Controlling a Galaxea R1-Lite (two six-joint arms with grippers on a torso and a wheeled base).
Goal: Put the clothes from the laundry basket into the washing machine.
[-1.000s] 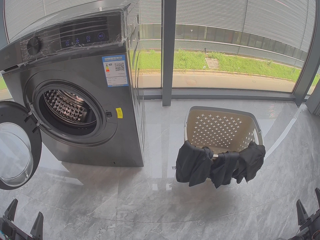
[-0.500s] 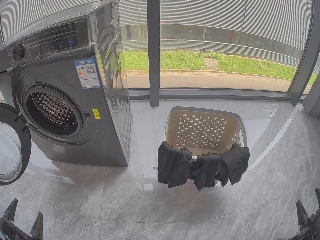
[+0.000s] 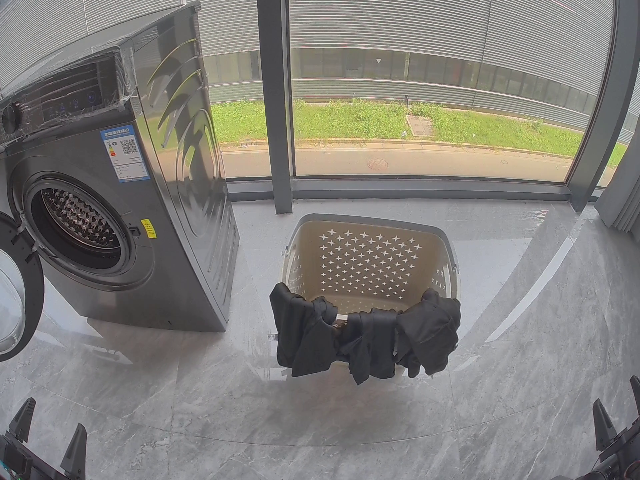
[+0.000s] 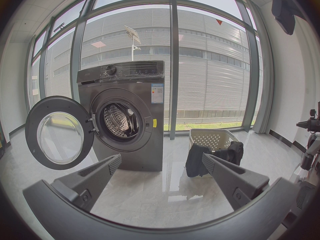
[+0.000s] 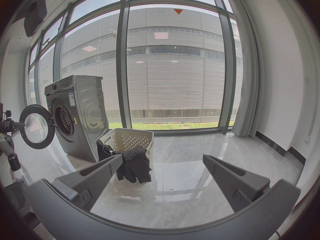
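At the near left, the robot's left hand (image 4: 160,157) hangs low over the floor (image 3: 333,421), its two dark wedge-shaped fingers spread wide and holding nothing. Beyond it the round, glass-paned door (image 3: 13,295) of the washing machine (image 3: 167,188) stands swung fully open to the left. The machine is a boxy, dark grey metal front-loader with clear film wrapped over its control panel, and its perforated steel drum (image 3: 80,218) shows through the circular opening. To the machine's right, apart from it and before a floor-to-ceiling window (image 3: 427,68), sits the laundry basket (image 3: 367,261), a cream plastic tub with star-shaped cut-outs in its walls. The clothes (image 3: 363,341), dark, soft and crumpled, are draped over the basket's near rim and hang down its outside. At the near right, the right hand (image 5: 160,159) is likewise spread wide and empty above the glossy grey marble-patterned floor, well apart from the basket.
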